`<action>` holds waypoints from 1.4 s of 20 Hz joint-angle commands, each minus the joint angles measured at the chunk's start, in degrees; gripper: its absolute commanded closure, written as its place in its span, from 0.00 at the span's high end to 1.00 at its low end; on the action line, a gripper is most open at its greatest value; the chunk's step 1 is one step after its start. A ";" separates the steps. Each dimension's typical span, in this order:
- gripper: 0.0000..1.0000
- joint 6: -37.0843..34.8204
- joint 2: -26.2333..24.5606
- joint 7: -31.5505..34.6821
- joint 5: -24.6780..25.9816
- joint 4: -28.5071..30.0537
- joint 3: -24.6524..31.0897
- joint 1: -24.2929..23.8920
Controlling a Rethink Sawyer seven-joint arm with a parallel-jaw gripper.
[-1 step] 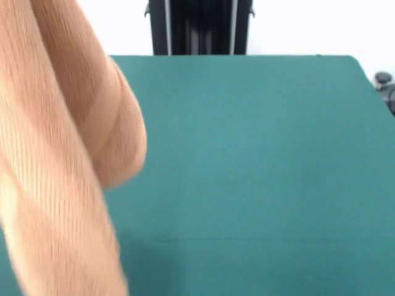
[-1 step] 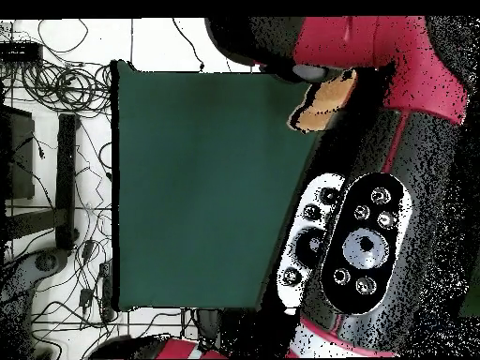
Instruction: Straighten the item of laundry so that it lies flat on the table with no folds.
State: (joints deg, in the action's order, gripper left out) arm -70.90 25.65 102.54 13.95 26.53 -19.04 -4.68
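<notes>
From the front, the orange-tan terry towel (image 1: 58,154) hangs in loose vertical folds, filling the left side close to the camera, lifted above the green table (image 1: 259,160); no gripper shows here. From overhead, the red and black arm (image 2: 375,187) covers the table's right side, and a scrap of towel shows beneath its upper end. The gripper itself is hidden, so its opening cannot be told.
</notes>
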 commanded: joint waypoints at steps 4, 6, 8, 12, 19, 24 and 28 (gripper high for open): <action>1.00 2.31 1.71 17.32 0.39 15.05 -0.87 1.77; 1.00 2.52 1.79 17.69 0.24 15.29 -0.90 1.79; 1.00 2.55 1.78 17.97 0.16 15.32 -0.96 1.80; 1.00 2.29 1.62 18.02 -0.12 15.23 -1.23 1.90; 1.00 9.52 2.73 17.85 -1.25 19.80 0.87 0.96; 1.00 26.76 3.95 18.57 -5.94 31.13 7.31 -3.06; 1.00 33.70 3.04 19.09 -8.36 34.06 8.62 -4.01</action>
State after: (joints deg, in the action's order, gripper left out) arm -45.76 31.68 103.03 9.38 41.33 -19.48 -7.71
